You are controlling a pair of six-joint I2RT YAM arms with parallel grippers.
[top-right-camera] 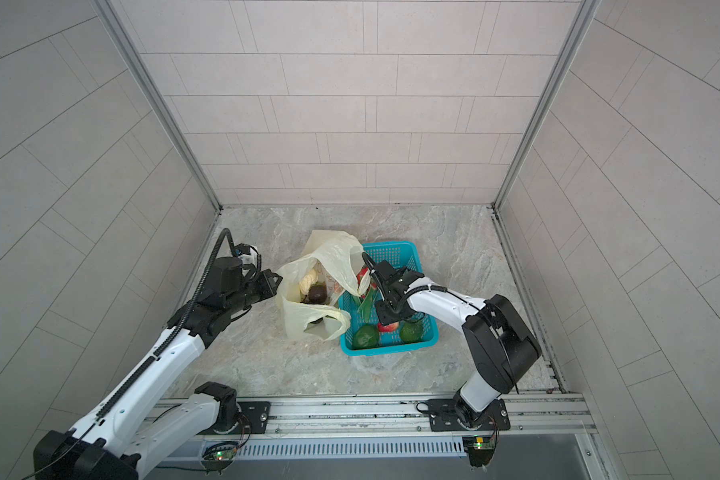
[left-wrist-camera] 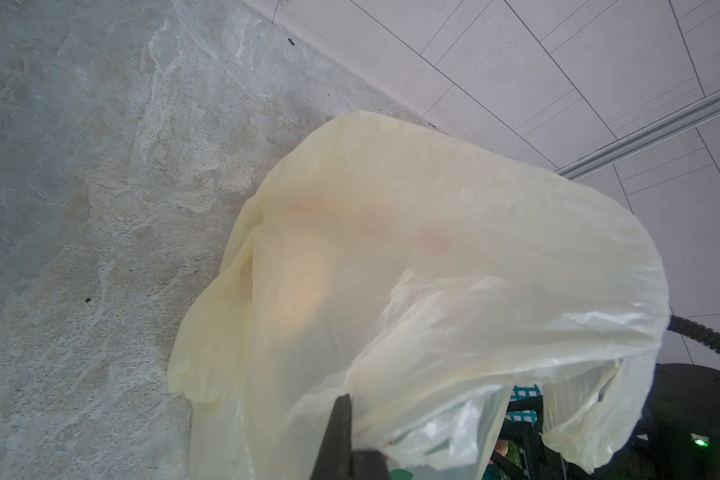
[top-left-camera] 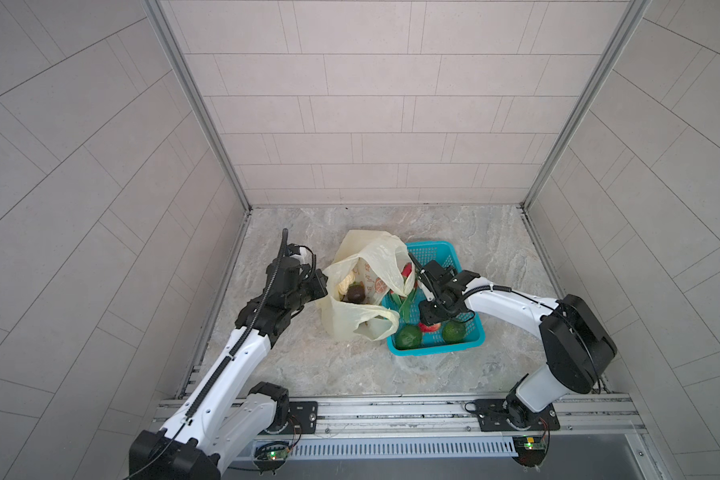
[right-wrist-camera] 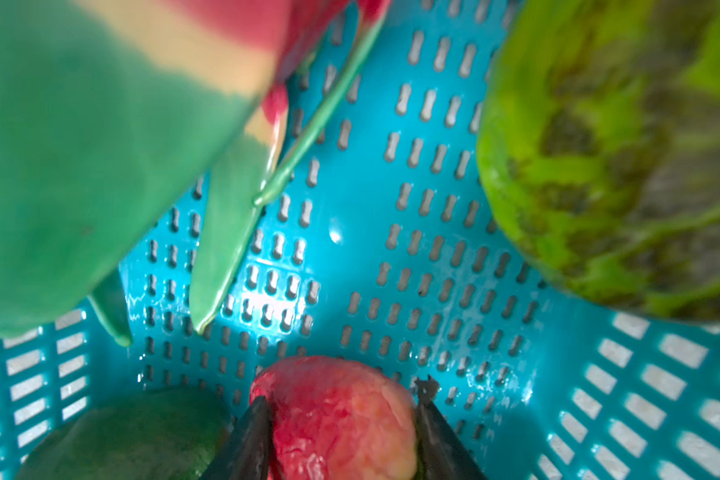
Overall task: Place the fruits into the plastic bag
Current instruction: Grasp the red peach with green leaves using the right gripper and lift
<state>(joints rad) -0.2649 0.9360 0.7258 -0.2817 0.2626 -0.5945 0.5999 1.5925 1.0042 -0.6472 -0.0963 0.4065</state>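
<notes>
Here right gripper plunged into basket, straddling apple.

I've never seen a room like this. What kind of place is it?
Probably a robot test booth, not a kitchen: bare tiled walls, two arms bolted to a metal rail, toy fruit in a teal basket.

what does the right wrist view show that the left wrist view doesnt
Only the right wrist view: the right gripper with its jaws against both sides of the red apple, two avocados, and the dragon fruit, all in the basket.

Only the left wrist view: the plastic bag close up, pinched by the left gripper, on the marbled table.

Both: the teal basket, a sliver in the left wrist view.
</notes>
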